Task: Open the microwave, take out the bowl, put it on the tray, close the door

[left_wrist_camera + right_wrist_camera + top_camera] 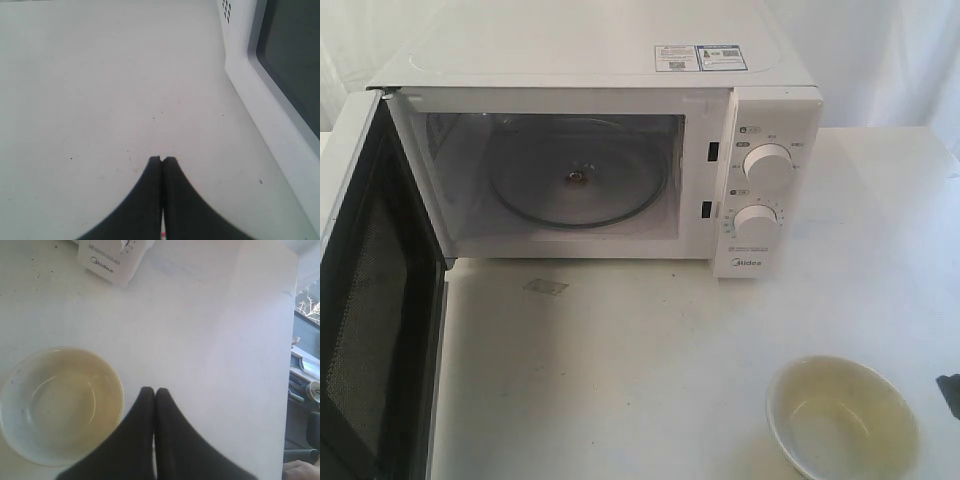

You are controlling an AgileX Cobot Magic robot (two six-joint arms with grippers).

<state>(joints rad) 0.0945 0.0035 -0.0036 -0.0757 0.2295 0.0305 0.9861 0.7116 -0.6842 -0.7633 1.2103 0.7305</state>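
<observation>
Both my pincers are pressed shut, fingertips meeting in a thin seam, and neither has hold of anything. My right pincer (pixel 154 390) hangs over the white table (pixel 650 370) at the near right. Its dark fingers are well above the height of the bowl (pixel 842 415), not touching it. In the exterior view only a dark sliver shows at the right edge, just beyond the bowl.

The bowl sits upright on the table at the near right, cream-white outside and pale yellow within, with nothing in it. It is well apart from the microwave (pixel 620 60), on the near side of the control panel with its two round knobs (pixel 767 165).

The microwave stands at the far side of the table, small stickers (pixel 700 57) on its top. Its door (pixel 370 300) stands wide open, reaching toward the near left, dark mesh window facing the cavity. Inside I see only the clear glass turntable (pixel 578 180), lying flat on the floor of the cavity.

My left pincer (pixel 162 159) is over bare table to the left of the open door. The door's white frame and dark window run along one side of my wrist view, near the fingers but apart from them.
</observation>
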